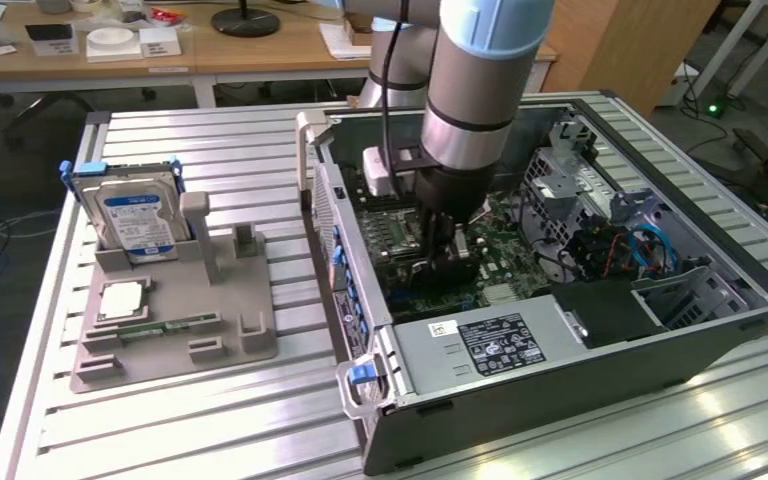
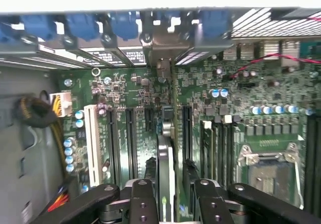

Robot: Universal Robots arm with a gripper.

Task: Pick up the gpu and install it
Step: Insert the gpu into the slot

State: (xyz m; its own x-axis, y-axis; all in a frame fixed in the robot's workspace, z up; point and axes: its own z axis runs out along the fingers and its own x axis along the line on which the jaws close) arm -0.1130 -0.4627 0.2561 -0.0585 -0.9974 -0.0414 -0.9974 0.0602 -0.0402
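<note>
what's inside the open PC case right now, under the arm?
Inside the PC case: green motherboard, empty CPU socket, power supply, cables. The gpu stands edge-on over the slots, between the gripper fingers. Its lower edge and slot contact are hidden.

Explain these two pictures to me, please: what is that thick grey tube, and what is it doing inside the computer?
The tube is a robot arm reaching into an open computer case on a metal table. One camera watches from outside; the other rides on the wrist, looking past the gripper. Between its fingers stands the gpu, seen edge-on over the motherboard slots. Beside the case, a grey holder carries a hard drive.
</note>
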